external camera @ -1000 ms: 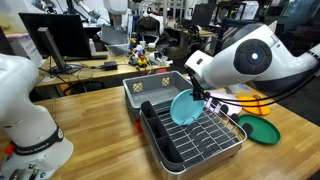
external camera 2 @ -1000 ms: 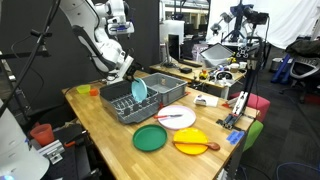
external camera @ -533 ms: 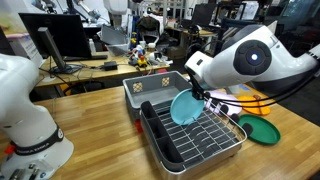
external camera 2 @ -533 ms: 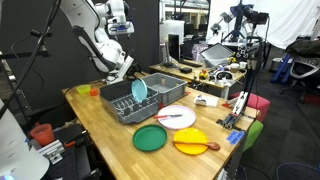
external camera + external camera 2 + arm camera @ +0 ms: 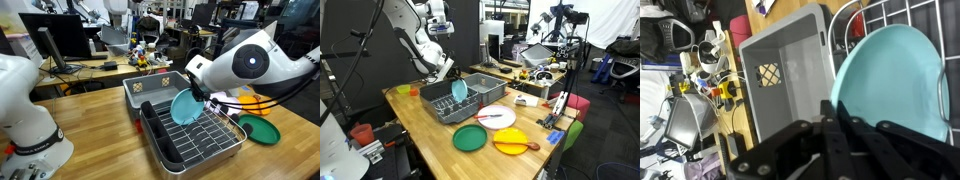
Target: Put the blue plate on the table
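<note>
The blue plate (image 5: pixel 184 107) stands on edge in the wire rack (image 5: pixel 212 142) beside the grey bin (image 5: pixel 150 88); it also shows in an exterior view as the blue plate (image 5: pixel 459 90). In the wrist view the blue plate (image 5: pixel 896 78) fills the right side. My gripper (image 5: pixel 830 104) has its two black fingers pressed together on the plate's left rim. From outside, the gripper (image 5: pixel 201 94) sits at the plate's upper edge. The wooden table (image 5: pixel 100 118) carries the bin.
A green plate (image 5: pixel 471 138), a yellow plate (image 5: pixel 510 142) and a white plate (image 5: pixel 496 116) lie on the table (image 5: pixel 420 125) in front of the bin (image 5: pixel 442 100). An orange cup (image 5: pixel 402 90) stands beside the table. A second robot base (image 5: pixel 30 110) stands nearby.
The jaws have shut on the blue plate's rim. The arm and the plate have hardly moved.
</note>
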`<state>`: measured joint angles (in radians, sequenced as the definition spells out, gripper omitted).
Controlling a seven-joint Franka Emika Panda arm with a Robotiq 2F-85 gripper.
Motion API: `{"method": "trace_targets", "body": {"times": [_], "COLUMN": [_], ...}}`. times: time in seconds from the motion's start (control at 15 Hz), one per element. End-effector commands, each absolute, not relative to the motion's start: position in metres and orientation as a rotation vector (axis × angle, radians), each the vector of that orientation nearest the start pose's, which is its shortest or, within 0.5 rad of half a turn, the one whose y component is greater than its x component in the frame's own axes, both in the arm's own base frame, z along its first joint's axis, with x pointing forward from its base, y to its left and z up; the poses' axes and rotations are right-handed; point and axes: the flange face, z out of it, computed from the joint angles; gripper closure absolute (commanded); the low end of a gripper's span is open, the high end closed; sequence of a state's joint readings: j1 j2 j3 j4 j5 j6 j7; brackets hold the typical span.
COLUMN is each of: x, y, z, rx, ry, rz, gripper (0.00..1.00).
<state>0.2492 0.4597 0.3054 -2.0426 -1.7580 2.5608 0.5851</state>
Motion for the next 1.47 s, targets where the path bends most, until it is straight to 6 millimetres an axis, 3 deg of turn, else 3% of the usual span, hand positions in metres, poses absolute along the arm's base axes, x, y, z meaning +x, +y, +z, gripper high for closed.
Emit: {"method": "trace_targets", "body": {"times": [0.0, 0.8, 1.4], "x": [0.498, 0.497, 0.498], "y": [0.318, 0.314, 0.314], "z": [0.224, 0.229, 0.245], "rx": [1.836, 1.882, 1.919], "ry": [1.596, 1.537, 1.474], "rz": [0.72, 0.749, 0.813], "gripper": [0.99, 0.99, 0.99]}}
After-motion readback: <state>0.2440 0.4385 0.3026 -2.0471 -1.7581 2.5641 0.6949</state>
